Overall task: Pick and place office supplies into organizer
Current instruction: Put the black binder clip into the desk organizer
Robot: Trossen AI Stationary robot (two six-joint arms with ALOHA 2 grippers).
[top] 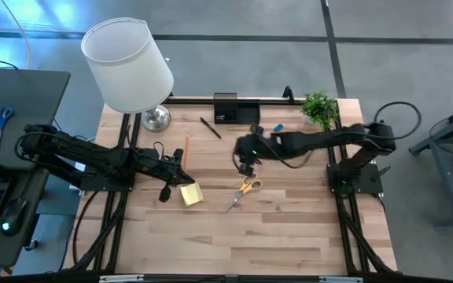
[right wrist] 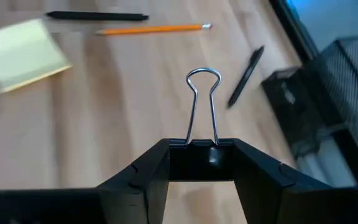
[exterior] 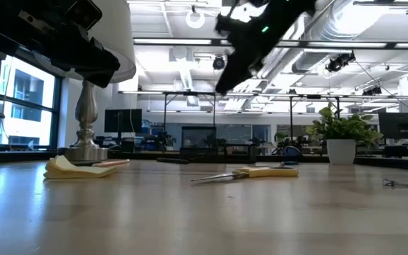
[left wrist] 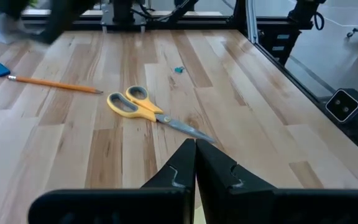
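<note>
Right wrist view shows my right jaws [right wrist: 201,163] closed on a black binder clip [right wrist: 201,152] — its body sits pinched between the two fingers and its silver wire loop stands up ahead of them. I carry it in the air above the middle of the bench [top: 289,228], clear of the wood. Beyond the clip lie a black pen [right wrist: 246,76], an orange pencil [right wrist: 151,28] and another black pen [right wrist: 97,16], with the yellow sticky-note pad [right wrist: 22,55] off to one side and the black organizer [right wrist: 328,99] on the other.

From above, the orange-handled scissors [top: 244,191] lie on the bench just below my right jaws, and a small blue eraser [top: 278,127] rests near the organizer at the far edge — I think it is an eraser, though it is tiny there.

My left jaws [left wrist: 196,163] are pressed together with nothing between them, hanging beside the sticky-note pad. A lamp [top: 128,67] and a small green plant [top: 319,106] stand along the far edge.
</note>
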